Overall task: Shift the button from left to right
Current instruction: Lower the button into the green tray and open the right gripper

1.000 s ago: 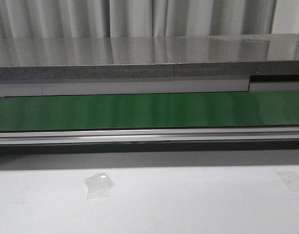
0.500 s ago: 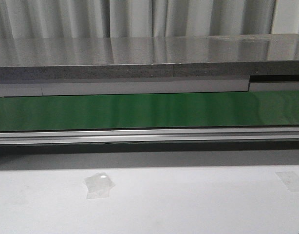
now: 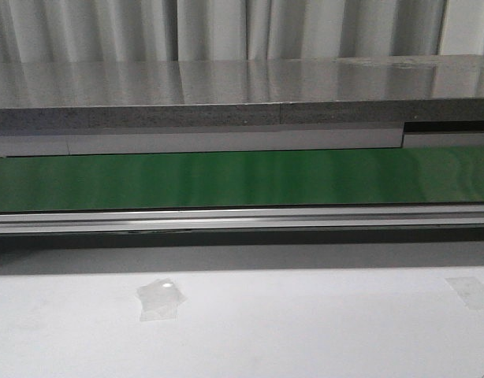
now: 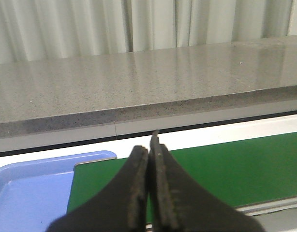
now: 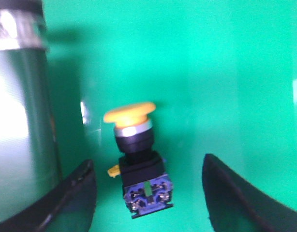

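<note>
The button (image 5: 138,162) is seen lying on the green belt (image 5: 226,72) between the spread right gripper (image 5: 148,193) fingers, ungrasped; closure on its body is judged next, while the left gripper (image 4: 149,193) is pressed together, empty.

Blue tray (image 4: 27,188) cut off by the left wrist view's edge.

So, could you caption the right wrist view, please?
Open right gripper straddling the yellow-capped button on the green belt.

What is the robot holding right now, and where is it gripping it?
Nothing. The right gripper is open around the button without touching it; the left gripper is shut and empty.
</note>
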